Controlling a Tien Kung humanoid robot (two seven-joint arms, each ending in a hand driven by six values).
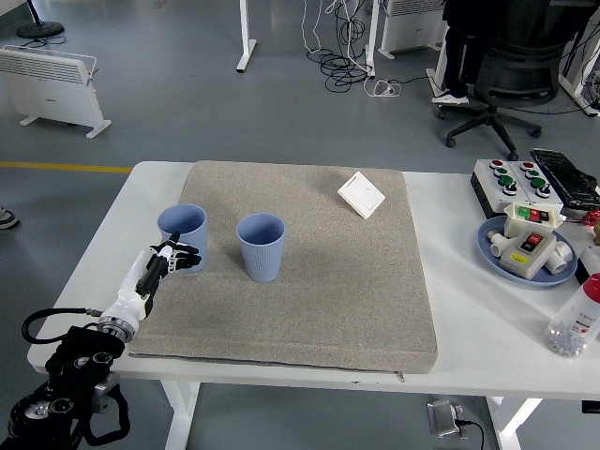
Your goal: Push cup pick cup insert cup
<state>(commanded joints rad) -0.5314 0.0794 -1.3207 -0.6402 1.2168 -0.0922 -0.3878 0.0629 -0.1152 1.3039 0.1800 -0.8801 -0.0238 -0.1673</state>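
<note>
Two blue ribbed cups stand upright on the grey mat (319, 291). The left cup (183, 232) is near the mat's left edge and the right cup (261, 246) stands a short gap to its right. My left hand (170, 257) comes in from the lower left. Its fingers are loosely spread, and the fingertips (183, 254) rest against the near side of the left cup, low down, without wrapping it. The right arm is out of view.
A white square card (361, 194) lies at the mat's far right. On the table's right side are a button box (514, 178), a blue plate (490, 251) holding a switch device, and a red-capped bottle (575, 323). An office chair stands beyond.
</note>
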